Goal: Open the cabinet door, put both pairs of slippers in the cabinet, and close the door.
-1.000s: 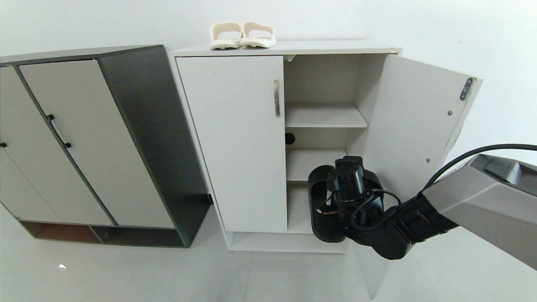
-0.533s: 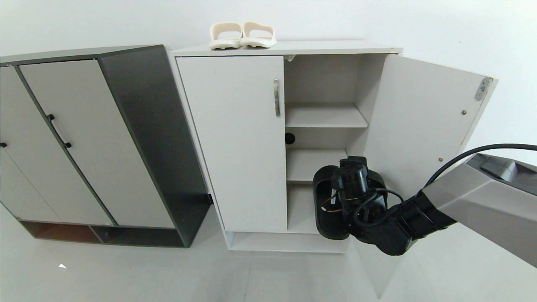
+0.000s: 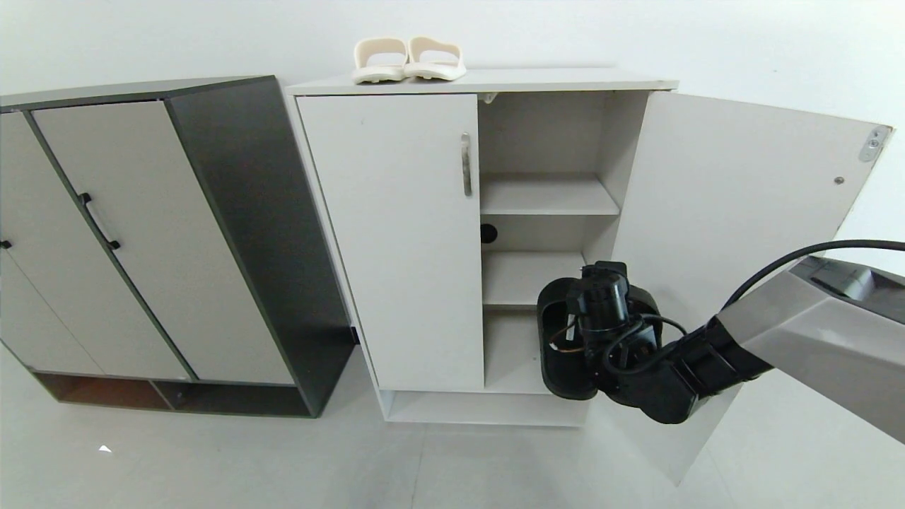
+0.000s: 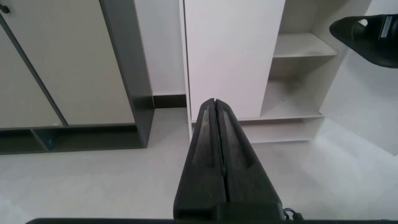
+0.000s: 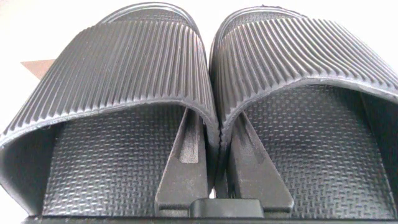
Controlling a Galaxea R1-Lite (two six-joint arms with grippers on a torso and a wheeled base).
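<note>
A: The door (image 3: 735,205) has swung wider; the right hand (image 5: 214,165) drifted toward it.
B: It pinches both black slippers (image 3: 562,353) by their inner sides, just before the lower shelf (image 3: 505,353).
A: Light, soft, ribbed rubber, I think: it bends, hardly slips.

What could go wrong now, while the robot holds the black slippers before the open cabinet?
The right gripper pinches only the inner edges of the black slippers, so one might slip out. They hang near the open door and the lower shelf; going in, they might bump either.
</note>
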